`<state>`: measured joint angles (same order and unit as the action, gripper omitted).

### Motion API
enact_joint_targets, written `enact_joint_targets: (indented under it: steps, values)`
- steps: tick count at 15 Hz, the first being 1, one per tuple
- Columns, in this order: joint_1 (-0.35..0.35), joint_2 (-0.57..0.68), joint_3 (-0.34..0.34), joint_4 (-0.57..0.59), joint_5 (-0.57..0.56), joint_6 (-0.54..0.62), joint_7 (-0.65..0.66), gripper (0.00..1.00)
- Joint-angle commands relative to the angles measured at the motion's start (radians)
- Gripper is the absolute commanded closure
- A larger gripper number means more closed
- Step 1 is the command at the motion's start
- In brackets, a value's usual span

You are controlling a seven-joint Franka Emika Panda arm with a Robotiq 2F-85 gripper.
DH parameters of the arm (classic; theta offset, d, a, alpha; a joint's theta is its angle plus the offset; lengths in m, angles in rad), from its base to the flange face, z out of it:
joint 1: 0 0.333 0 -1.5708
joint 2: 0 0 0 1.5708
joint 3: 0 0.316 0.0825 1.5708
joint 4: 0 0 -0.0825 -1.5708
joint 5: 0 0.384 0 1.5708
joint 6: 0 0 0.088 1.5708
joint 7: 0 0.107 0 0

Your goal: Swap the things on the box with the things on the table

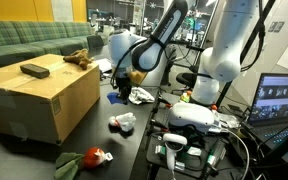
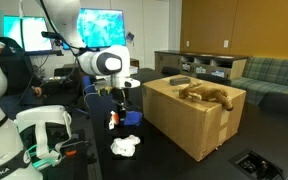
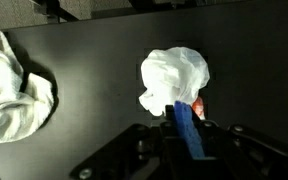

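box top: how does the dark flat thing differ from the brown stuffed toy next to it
Colour: the dark flat block is near black, while the brown stuffed toy is tan.
Shape: the block is a low slab with straight edges; the toy is lumpy and sprawled, and it rises higher than the block.
Shared: both rest on top of the box, apart from each other.

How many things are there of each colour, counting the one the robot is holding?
White: 2, crumpled cloth on the table, white bundle on the table.
Blue: 1, thing in the gripper.
Brown: 1, plush toy on the box.
Black: 1, flat block on the box.
Green and red: 1, soft toy.
Total: 6.
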<state>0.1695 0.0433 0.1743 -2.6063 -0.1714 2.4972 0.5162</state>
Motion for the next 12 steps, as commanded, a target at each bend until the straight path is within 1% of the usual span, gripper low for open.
enact_joint_targets:
  steps: [1, 5, 7, 8, 12]
  values:
    - [0.019, 0.164, -0.038, 0.051, -0.129, 0.118, 0.129, 0.96]
    - [0.081, 0.295, -0.131, 0.120, -0.220, 0.175, 0.217, 0.96]
    - [0.109, 0.337, -0.175, 0.159, -0.222, 0.173, 0.220, 0.96]
    - [0.133, 0.367, -0.206, 0.178, -0.241, 0.185, 0.243, 0.96]
    - [0.169, 0.437, -0.277, 0.248, -0.229, 0.192, 0.247, 0.96]
